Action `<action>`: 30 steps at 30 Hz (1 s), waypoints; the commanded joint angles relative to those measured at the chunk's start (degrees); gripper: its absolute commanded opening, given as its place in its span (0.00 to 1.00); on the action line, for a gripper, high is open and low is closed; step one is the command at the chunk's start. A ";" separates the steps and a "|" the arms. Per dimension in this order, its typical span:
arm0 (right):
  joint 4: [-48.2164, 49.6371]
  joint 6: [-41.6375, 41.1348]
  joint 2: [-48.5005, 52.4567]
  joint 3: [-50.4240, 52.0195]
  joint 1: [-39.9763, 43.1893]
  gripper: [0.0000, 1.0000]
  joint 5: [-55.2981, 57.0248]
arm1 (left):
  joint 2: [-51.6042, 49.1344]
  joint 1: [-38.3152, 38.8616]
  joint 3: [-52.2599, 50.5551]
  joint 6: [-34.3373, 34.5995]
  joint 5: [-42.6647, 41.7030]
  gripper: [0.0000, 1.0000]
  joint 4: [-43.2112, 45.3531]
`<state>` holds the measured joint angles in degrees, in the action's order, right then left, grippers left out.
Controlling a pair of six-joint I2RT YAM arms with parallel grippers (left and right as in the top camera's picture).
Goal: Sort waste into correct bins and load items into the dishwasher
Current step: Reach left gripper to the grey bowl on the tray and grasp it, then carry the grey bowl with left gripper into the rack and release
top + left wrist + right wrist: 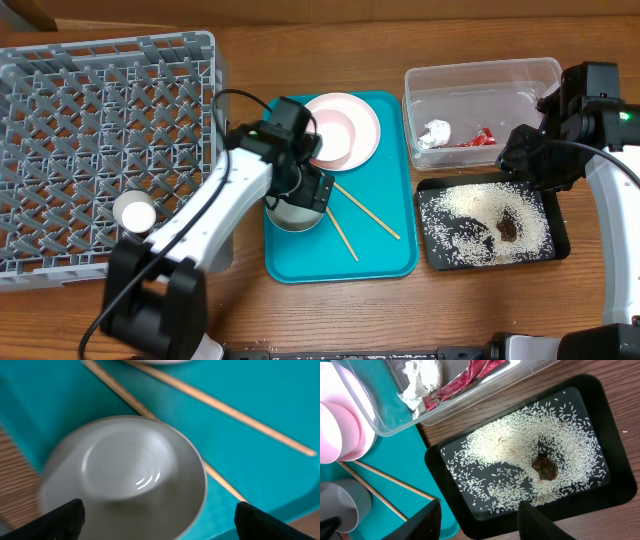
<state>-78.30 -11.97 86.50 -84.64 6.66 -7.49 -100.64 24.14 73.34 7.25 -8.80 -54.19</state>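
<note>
My left gripper point(300, 192) point(160, 527) is open just above the grey bowl point(290, 212) point(125, 480) on the teal tray, one finger on each side of it. Two wooden chopsticks point(365, 210) point(225, 407) lie beside the bowl. The pale pinkish bowl point(335, 130) point(337, 427) sits on the round white plate point(370, 125). A small white cup point(134, 212) stands in the grey dish rack point(100, 100). My right gripper point(540, 160) point(480, 525) is open and empty over the back edge of the black tray point(560, 240) point(600, 390), which holds rice point(520, 445) and a brown bit point(545, 467).
The clear tub point(480, 75) point(380, 425) behind the black tray holds the crumpled white napkin point(436, 133) point(422, 377) and the red-and-white wrapper point(478, 138) point(465, 380). The flat teal tray point(390, 255) lies between the rack and the bins. The table is wood.
</note>
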 commanded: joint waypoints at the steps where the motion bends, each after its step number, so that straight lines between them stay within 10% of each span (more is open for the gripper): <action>1: -0.04 0.26 -0.83 -0.61 -0.20 0.51 -0.31 | -4.09 1.77 0.66 -0.85 -0.24 0.93 0.74; 5: -0.07 0.24 -0.83 -0.61 -0.20 0.51 -0.31 | -6.91 3.45 0.66 -0.85 -0.22 0.79 1.40; 11: -0.13 0.24 -0.83 -0.61 -0.20 0.51 -0.31 | -7.67 5.18 0.66 -0.81 -0.26 0.20 1.62; 16: -0.50 0.26 -0.83 -0.61 -0.20 0.51 -0.31 | -7.65 5.16 0.72 -0.02 -0.42 0.04 1.53; 30: -0.90 0.26 -0.83 -0.61 -0.20 0.51 -0.28 | 8.24 2.29 7.08 1.09 -1.09 0.04 -1.40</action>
<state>-79.31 -11.94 86.50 -84.64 6.66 -7.51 -101.01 28.77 76.62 7.38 -9.50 -54.89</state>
